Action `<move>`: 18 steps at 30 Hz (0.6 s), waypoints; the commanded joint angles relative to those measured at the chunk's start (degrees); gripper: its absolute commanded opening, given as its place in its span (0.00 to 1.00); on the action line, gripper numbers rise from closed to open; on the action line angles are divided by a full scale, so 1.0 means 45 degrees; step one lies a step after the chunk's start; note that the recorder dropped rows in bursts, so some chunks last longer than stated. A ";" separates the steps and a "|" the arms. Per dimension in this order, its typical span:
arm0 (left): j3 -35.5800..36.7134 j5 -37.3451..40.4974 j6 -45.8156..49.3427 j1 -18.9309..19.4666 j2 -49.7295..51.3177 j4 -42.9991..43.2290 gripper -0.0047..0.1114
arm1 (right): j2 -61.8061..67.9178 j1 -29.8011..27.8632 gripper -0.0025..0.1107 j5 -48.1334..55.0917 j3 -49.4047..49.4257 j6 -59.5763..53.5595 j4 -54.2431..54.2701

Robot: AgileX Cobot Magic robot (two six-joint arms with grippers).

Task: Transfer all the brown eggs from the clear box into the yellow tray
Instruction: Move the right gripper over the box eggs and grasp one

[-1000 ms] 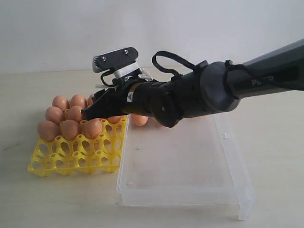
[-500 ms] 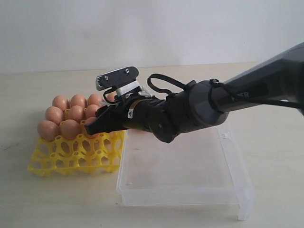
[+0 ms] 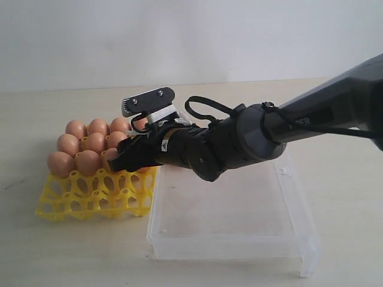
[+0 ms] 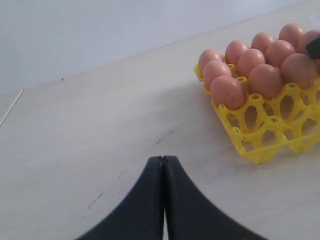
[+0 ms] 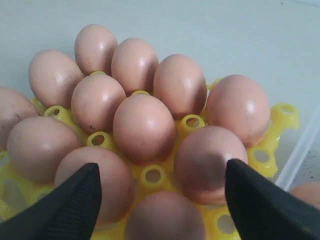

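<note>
The yellow tray [image 3: 90, 200] sits at the left with several brown eggs [image 3: 87, 161] in its back rows. My right gripper [image 3: 119, 160] reaches across to the tray's right side. In the right wrist view the right gripper [image 5: 162, 167] is open, its fingers [image 5: 82, 200] wide on either side of an egg [image 5: 165, 215] that rests in a cup of the tray [image 5: 152, 175]. The clear box [image 3: 239, 239] lies beside the tray; one egg [image 5: 306, 194] shows past its wall [image 5: 300, 155]. My left gripper [image 4: 163, 159] is shut over bare table, away from the tray [image 4: 260, 150].
The tray's front rows of cups [image 3: 78, 194] hold nothing. My right arm [image 3: 251, 140] hangs over the back left of the clear box and hides that part. A small latch tab [image 3: 283, 171] sticks up on the box's right wall.
My right gripper has sunk from above the eggs down to the tray's right side, and the arm has dropped lower over the box. The tray and box have not shifted.
</note>
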 commanded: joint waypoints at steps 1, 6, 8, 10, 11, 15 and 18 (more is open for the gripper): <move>-0.0051 -0.0100 -0.0055 -0.0024 -0.0077 -0.0001 0.04 | -0.0740 0.0018 0.64 0.0709 0.0043 -0.0050 -0.0110; -0.0051 -0.0100 -0.0055 -0.0024 -0.0077 -0.0001 0.04 | -0.2318 -0.0072 0.60 0.3778 0.0014 -0.0110 -0.0062; -0.0051 -0.0100 -0.0055 -0.0024 -0.0077 -0.0001 0.04 | -0.2958 -0.0199 0.58 0.5499 -0.0202 0.0930 -0.0062; -0.0051 -0.0100 -0.0055 -0.0024 -0.0077 -0.0001 0.04 | -0.3347 -0.0555 0.58 0.7834 -0.0652 0.3091 -0.0399; -0.0051 -0.0100 -0.0055 -0.0024 -0.0077 -0.0001 0.04 | -0.3377 -0.0799 0.58 0.8860 -0.0934 0.4131 -0.0907; -0.0051 -0.0100 -0.0055 -0.0024 -0.0077 -0.0001 0.04 | -0.2996 -0.1909 0.58 1.0788 -0.1825 0.7396 -0.3314; -0.0051 -0.0100 -0.0055 -0.0024 -0.0077 -0.0001 0.04 | -0.2290 -0.2479 0.58 1.0860 -0.2382 0.7385 -0.3207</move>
